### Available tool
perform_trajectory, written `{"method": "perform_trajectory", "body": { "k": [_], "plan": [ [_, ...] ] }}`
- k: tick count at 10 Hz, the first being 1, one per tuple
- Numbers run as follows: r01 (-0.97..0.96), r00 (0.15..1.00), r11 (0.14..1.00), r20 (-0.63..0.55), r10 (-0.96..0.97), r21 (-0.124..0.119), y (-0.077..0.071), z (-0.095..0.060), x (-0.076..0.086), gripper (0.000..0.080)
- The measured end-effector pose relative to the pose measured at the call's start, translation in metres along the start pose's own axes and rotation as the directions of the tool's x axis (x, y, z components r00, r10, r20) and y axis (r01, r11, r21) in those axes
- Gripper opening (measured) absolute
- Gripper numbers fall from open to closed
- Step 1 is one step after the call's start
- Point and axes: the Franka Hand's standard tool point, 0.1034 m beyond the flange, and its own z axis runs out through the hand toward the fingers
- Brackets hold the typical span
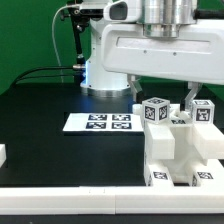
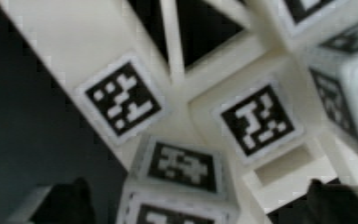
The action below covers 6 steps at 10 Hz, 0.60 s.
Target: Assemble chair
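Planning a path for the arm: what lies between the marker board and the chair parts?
Nothing: the exterior view shows no gap between the marker board and the chair parts.

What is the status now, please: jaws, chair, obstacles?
Gripper above the chair, jaws apart, holding nothing. Chair partly assembled, standing at the exterior view's right. Marker board lies to its left. Nothing seen in the way.

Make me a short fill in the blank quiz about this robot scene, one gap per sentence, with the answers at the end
1. The tabletop under the parts is ____ in colour.
2. The marker board lies to the exterior view's ____ of the chair.
3. The backdrop behind the table is ____.
4. The chair parts carry square black-and-white marker ____.

Missing words: black; left; green; tags
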Motion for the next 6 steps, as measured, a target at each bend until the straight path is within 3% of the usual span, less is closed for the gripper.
{"method": "perform_trajectory", "body": {
  "k": [1,2,3,6],
  "plan": [
    [-0.003,1.000,1.000,-0.001,0.003,-0.001,0.0020,-0.0001,0.0018,0.0535],
    [-0.010,1.000,1.000,-0.001,0.010,-0.001,0.0018,0.0002,0.0017,0.0336],
    [-0.128,0.992,0.992,-0.001,0.128,-0.001,0.0021,0.0004,0.0019,0.0280],
    [-0.351,0.936,0.936,-0.003,0.351,0.004,0.0016,0.0013,0.0023,0.0280]
  ]
}}
